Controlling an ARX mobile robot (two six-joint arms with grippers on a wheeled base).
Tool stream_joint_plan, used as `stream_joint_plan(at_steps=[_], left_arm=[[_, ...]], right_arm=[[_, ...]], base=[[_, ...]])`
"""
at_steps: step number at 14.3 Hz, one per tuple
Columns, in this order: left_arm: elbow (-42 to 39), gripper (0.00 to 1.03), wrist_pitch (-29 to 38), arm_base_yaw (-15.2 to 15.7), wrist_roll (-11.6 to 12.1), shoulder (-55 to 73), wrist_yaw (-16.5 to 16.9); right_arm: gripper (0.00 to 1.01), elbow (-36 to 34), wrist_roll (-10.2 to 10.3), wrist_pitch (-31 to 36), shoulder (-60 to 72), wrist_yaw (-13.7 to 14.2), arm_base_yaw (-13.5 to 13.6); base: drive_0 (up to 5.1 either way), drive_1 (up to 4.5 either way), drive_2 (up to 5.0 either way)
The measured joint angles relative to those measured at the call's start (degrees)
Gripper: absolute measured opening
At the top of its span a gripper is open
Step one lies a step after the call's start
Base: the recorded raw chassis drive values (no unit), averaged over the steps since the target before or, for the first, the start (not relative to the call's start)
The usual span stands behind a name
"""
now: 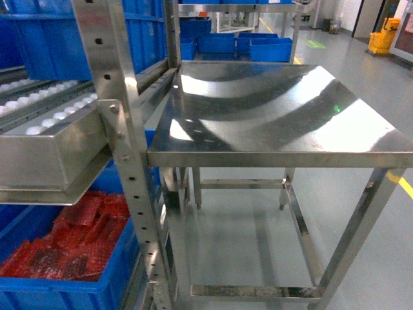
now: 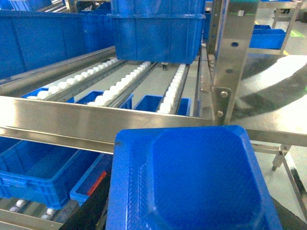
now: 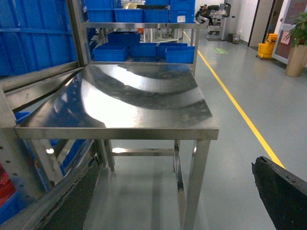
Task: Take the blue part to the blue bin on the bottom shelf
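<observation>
Left wrist view: blue part point(image 2: 192, 182) fills lower frame, apparently carried by left gripper; fingers hidden, grip can't be confirmed.

Right gripper: dark fingers point(image 3: 283, 191) at lower frame edges, spread wide, empty.

Step, judged: carry part under rail point(image 2: 96, 122) into bin point(image 2: 43, 172), lower left. Keep part level, clear rail edge.

Nearby: rollers point(image 2: 115, 86), steel table point(image 1: 277, 116), red-filled bin point(image 1: 64, 258), upright post point(image 1: 126, 148).

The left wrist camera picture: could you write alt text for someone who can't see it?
A molded blue plastic tray fills the foreground, in front of a shiny steel rail. Behind the rail, rows of white rollers slope up to a large blue bin, with more blue bins on the level below. A steel table shows at right.
</observation>
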Motion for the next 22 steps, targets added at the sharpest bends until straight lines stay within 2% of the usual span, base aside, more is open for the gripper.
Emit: stream_joint_plan(at_steps=[22], left_arm=[[0.0, 0.43, 0.0, 0.0, 0.0, 0.0, 0.0]], right_arm=[[0.98, 0.0, 0.0, 0.0, 0.0, 0.0, 0.0]], base=[[-5.0, 2.41, 2.4]])
